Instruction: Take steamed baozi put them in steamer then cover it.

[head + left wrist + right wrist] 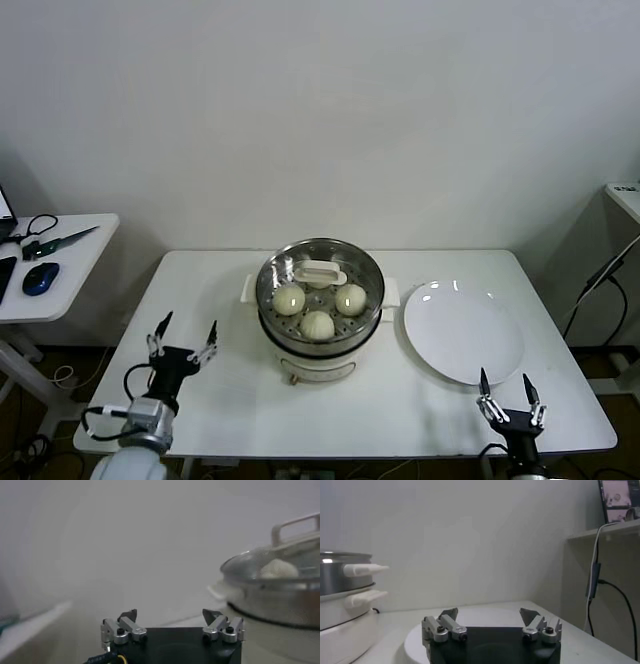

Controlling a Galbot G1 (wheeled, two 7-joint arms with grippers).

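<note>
- White wall fills the upper half of the head view; below it a smooth white table (pixel 230 400) spans the frame.
- Steamer (pixel 320 345), round shiny steel on a cream base, stands at centre under a clear lid (pixel 320 271) with a white handle.
- Flat round white plate (pixel 463 331) lies just right of it.
- Left gripper (pixel 184 335), lower left, fingers spread, holding nothing.
- Right gripper (pixel 510 392), lower right, likewise spread and bare.
- Buns (pixel 317 324), smooth cream domes, sit inside the steamer.
</note>
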